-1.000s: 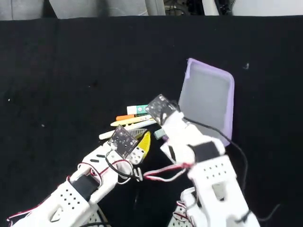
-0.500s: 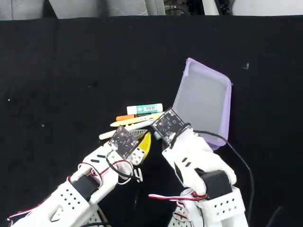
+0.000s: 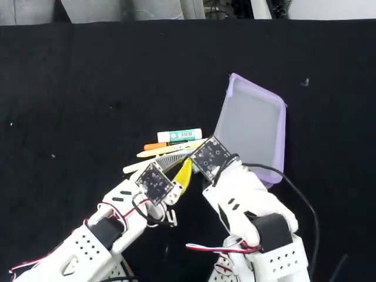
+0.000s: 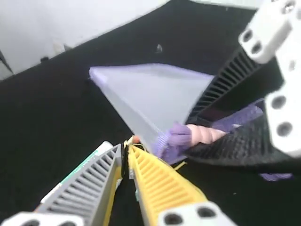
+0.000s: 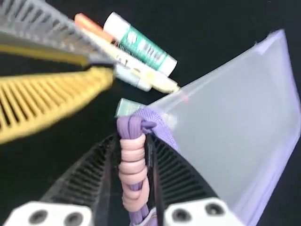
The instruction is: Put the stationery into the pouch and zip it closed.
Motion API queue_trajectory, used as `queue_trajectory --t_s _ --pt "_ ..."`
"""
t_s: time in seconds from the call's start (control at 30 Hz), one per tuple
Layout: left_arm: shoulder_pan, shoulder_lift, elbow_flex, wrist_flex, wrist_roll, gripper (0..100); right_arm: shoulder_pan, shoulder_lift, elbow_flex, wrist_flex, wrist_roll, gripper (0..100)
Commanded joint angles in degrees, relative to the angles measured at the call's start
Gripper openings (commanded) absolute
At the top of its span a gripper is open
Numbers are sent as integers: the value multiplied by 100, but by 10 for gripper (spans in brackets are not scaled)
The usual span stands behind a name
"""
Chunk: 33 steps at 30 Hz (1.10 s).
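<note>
Beside the pens [image 3: 170, 147], right pincer [image 5: 132, 135] clamps the cord [image 5: 131, 165] of the pouch [image 3: 252, 126], lengthwise away; left pincer [image 4: 126, 149] closed

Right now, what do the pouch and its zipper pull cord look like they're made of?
Pouch: looks like soft, frosted, translucent plastic with a matte finish. The black table reads as grey through the panel. The purple edging seems to be woven fabric.
Zipper pull cord: seems to be braided textile cord in pink and purple, knotted into stacked coils. Its surface is dull, not glossy.
The exact polymer or fibre can't be told.
</note>
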Motion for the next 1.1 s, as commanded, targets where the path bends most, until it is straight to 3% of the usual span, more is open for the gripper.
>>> queue_trajectory --t_s 0.0,0.07,0.2,0.43,1.07 --pt "268 -44 127 -211 -26 128 -97 -84 -602 18 -26 11" --pt "312 -44 127 -202 -9 169 -97 -84 -673 18 -26 11" --pt "321 -44 127 -202 202 158 -149 -84 -690 18 -35 11" --pt "277 -44 127 -123 316 159 -791 -84 -857 264 -35 11" --pt "242 -53 127 79 308 155 -774 -84 -875 360 -18 11"
